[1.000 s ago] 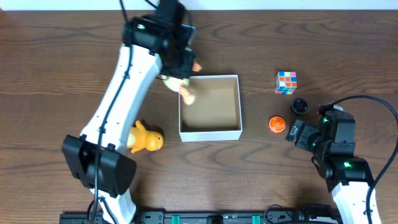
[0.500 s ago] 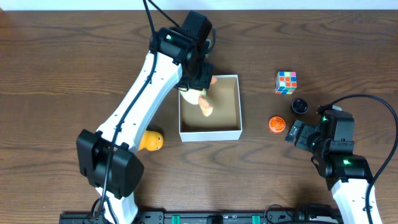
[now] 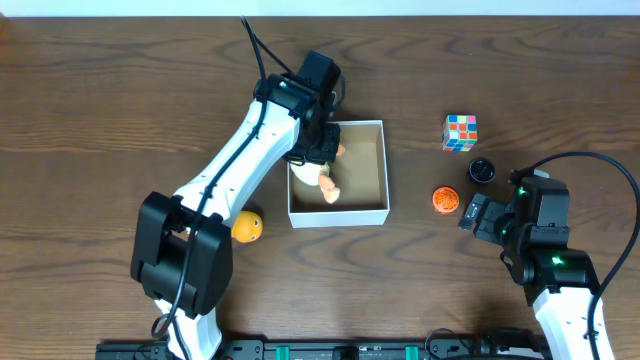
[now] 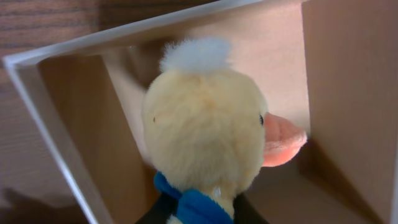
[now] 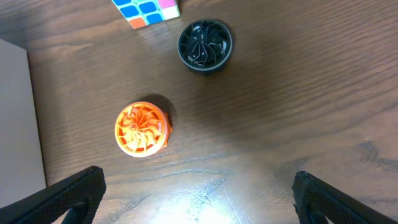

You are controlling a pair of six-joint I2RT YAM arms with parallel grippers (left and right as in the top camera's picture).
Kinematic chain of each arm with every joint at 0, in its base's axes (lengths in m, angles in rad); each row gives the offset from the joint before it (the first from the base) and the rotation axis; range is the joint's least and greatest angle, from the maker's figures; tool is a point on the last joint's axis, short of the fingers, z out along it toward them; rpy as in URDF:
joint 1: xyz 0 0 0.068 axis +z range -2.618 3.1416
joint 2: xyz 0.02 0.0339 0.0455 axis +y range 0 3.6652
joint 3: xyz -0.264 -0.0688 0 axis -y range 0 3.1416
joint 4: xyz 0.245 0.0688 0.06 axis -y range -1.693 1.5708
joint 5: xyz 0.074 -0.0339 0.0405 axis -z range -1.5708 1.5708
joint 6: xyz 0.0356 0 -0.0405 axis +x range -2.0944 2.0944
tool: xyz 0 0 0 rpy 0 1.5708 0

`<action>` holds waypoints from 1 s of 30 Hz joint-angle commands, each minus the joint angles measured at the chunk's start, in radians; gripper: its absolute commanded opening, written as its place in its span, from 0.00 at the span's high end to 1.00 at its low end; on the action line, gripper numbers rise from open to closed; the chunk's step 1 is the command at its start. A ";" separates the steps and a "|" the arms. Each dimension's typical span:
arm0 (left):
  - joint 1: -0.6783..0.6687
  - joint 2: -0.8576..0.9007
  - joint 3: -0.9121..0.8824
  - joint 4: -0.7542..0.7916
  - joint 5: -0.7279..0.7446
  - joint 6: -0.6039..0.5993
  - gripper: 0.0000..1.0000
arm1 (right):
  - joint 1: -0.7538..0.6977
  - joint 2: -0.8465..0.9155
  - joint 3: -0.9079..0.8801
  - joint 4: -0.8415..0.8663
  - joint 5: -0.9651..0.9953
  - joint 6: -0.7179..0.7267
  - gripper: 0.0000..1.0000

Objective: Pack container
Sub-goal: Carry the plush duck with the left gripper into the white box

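The container, a square shallow box with white walls and a brown inside, sits mid-table; its wall also shows in the left wrist view. My left gripper is over its left part, shut on a cream plush duck with an orange beak and blue scarf, held inside the box. My right gripper is open and empty at the right, just short of an orange round toy.
A colourful puzzle cube and a black round toy lie right of the box. A yellow-orange plush toy lies left of the box, partly under my left arm.
My left gripper has carried the plush duck from the box's upper left edge to inside the box and lower. The right arm has not moved.
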 commanded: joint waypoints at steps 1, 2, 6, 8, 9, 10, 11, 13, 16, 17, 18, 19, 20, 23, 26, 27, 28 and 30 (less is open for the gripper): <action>0.006 0.013 -0.029 0.037 -0.007 0.003 0.94 | -0.007 0.001 0.024 0.003 0.000 -0.012 0.01; 0.006 0.013 -0.037 0.051 -0.010 0.004 0.94 | -0.007 0.001 0.024 0.003 0.000 -0.012 0.01; 0.017 0.014 -0.074 0.104 -0.010 0.027 0.94 | -0.007 0.001 0.024 0.001 0.000 -0.012 0.01; 0.024 0.017 -0.088 0.119 -0.014 0.052 0.94 | -0.007 0.001 0.024 -0.002 0.000 -0.012 0.01; 0.027 0.019 -0.090 0.121 -0.025 0.052 0.94 | -0.007 0.001 0.024 -0.004 0.000 -0.012 0.01; 0.031 0.024 -0.090 0.121 -0.040 0.053 0.94 | -0.007 0.001 0.024 -0.006 0.000 -0.012 0.01; 0.035 0.028 -0.090 0.121 -0.054 0.053 0.94 | -0.007 0.001 0.024 -0.008 0.000 -0.012 0.01; 0.045 0.039 -0.090 0.121 -0.058 0.063 0.94 | -0.007 0.001 0.024 -0.009 0.000 -0.012 0.01; 0.055 0.058 -0.090 0.121 -0.058 0.063 0.94 | -0.007 0.001 0.024 -0.009 0.000 -0.011 0.01; 0.057 0.067 -0.090 0.121 -0.058 0.063 0.94 | -0.007 0.001 0.024 -0.009 0.000 -0.011 0.01; 0.058 0.074 -0.090 0.121 -0.058 0.063 0.94 | -0.007 0.001 0.024 -0.009 0.000 -0.011 0.01; 0.058 0.085 -0.090 0.121 -0.057 0.063 0.94 | -0.007 0.001 0.024 -0.009 0.000 -0.011 0.01; 0.058 0.091 -0.090 0.121 -0.058 0.063 0.94 | -0.007 0.001 0.024 -0.009 0.000 -0.011 0.01; 0.058 0.107 -0.090 0.127 -0.058 0.063 0.94 | -0.007 0.001 0.024 -0.009 0.000 -0.011 0.01; 0.058 0.113 -0.090 0.137 -0.058 0.063 0.94 | -0.007 0.001 0.024 -0.009 0.000 -0.011 0.01; 0.058 0.113 -0.090 0.140 -0.058 0.063 0.94 | -0.007 0.001 0.024 -0.009 0.000 -0.011 0.01; 0.058 0.113 -0.090 0.144 -0.058 0.063 0.94 | -0.007 0.001 0.024 -0.009 0.000 -0.011 0.01; 0.058 0.113 -0.090 0.151 -0.058 0.063 0.94 | -0.007 0.001 0.024 -0.010 0.000 -0.011 0.01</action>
